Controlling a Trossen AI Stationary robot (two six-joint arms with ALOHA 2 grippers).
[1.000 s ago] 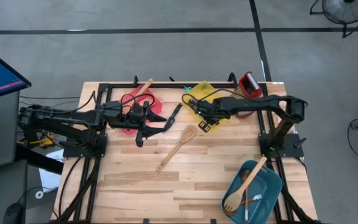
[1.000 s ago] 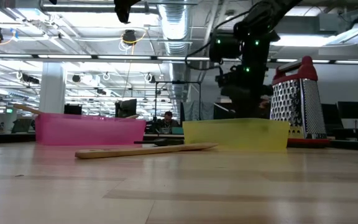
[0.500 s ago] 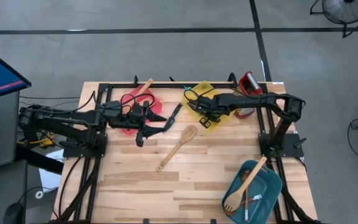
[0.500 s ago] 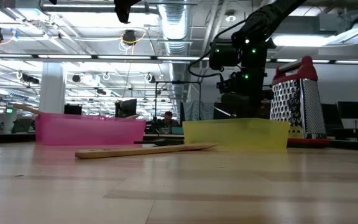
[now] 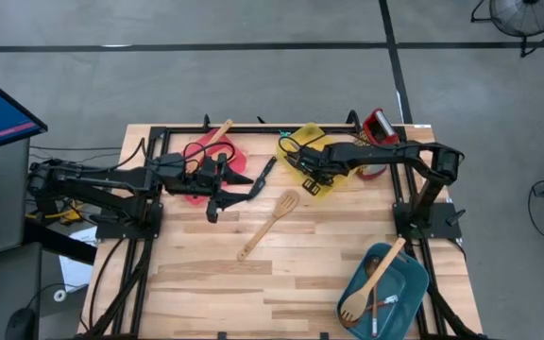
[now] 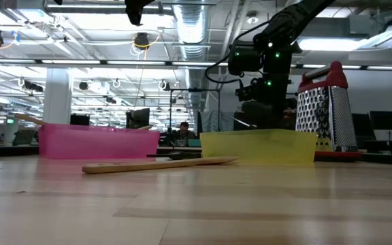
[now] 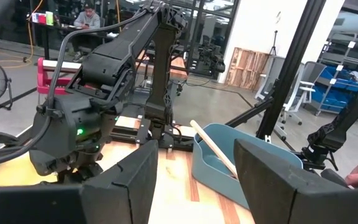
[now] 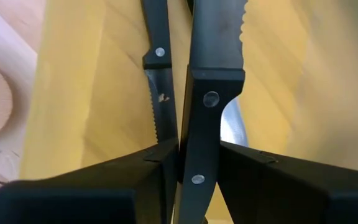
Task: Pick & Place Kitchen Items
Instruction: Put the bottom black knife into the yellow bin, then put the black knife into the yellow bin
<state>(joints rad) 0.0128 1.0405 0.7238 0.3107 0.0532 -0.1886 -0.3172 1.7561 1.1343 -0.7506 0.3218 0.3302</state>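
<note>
Moved: right tool (image 5: 312, 182) shifted over yellow tray (image 5: 302, 139) | clamps black-handled knife (image 8: 209, 106) | left tool (image 5: 232, 195) open, empty

On the desk (image 5: 206, 283), one tray (image 5: 196, 170) sits far left under the left claw (image 5: 217, 194), a second tray (image 5: 314, 142) far centre holds knives (image 8: 160, 93) beneath the right claw (image 5: 312, 179), a grater (image 5: 378, 125) stands to its right, a wooden turner (image 5: 267, 225) lies mid-desk, and a third tray (image 5: 414, 279) with utensils sits near right.
</note>
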